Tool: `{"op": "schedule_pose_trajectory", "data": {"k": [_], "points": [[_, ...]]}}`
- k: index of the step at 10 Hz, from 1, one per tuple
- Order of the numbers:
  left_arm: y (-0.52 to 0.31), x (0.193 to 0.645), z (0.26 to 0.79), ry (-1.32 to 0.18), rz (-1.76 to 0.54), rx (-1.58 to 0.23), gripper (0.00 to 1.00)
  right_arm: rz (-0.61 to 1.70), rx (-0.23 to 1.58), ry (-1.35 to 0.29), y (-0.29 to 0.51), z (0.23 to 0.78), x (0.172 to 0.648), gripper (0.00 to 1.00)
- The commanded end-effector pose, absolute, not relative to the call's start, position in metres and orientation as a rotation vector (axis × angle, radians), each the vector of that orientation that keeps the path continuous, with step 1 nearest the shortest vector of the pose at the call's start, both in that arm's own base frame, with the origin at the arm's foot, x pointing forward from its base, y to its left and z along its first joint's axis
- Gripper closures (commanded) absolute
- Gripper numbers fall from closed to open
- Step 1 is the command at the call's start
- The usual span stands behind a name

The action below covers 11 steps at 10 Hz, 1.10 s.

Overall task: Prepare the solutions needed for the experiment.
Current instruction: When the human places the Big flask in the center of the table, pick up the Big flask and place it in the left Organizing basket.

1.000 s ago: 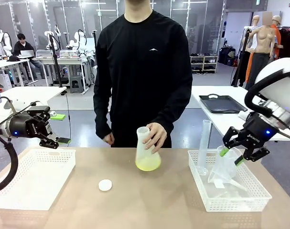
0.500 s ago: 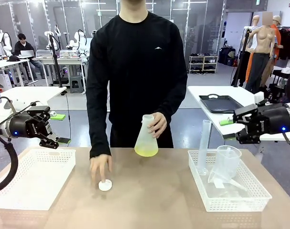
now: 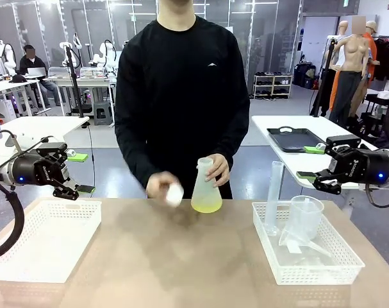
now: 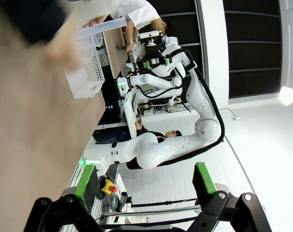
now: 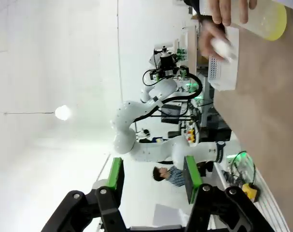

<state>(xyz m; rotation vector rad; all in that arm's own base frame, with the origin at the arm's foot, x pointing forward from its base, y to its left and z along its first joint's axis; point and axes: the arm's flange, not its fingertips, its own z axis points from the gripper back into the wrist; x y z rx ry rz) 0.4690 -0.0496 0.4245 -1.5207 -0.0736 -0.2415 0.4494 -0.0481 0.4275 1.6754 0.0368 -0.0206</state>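
Nearest, the left gripper (image 3: 69, 186) gapes fully and the right gripper (image 3: 311, 162) stands partly open, both empty, the right now withdrawn from the white mesh basket (image 3: 316, 273). Beyond, the person's hand (image 3: 159, 186) has lifted the small white round cap (image 3: 175, 194) beside the translucent conical flask (image 3: 204, 187) holding pale yellow-green solution (image 3: 206, 206); capping probably follows.

The room is a large, bright hall with a grey floor (image 3: 111, 160). Behind the brown counter (image 3: 181, 269) stand white tables (image 3: 34, 125); the table on the right carries a black tray (image 3: 298, 139). Glass partitions (image 3: 258, 32) close the far side. A round lamp (image 5: 62, 112) shines overhead.
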Motion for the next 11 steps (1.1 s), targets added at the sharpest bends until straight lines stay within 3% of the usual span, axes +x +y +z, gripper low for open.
{"op": "schedule_pose_trajectory", "data": {"k": [1, 5, 6, 11], "points": [[-0.050, 0.469, 0.427, -0.072, -0.247, -1.531, 0.00, -0.059, 1.688, 0.058, -0.050, 0.436, 0.457, 0.37], [-0.050, 0.469, 0.427, -0.072, -0.247, -1.531, 0.00, -0.069, 1.533, 0.077, -0.039, 0.440, 0.456, 0.37], [-0.050, 0.469, 0.427, -0.072, -0.247, -1.531, 0.00, -0.039, 1.660, 0.055, -0.047, 0.428, 0.456, 0.37], [-0.050, 0.469, 0.427, -0.072, -0.247, -1.531, 0.00, -0.039, 1.660, 0.055, -0.047, 0.428, 0.456, 0.37]]}}
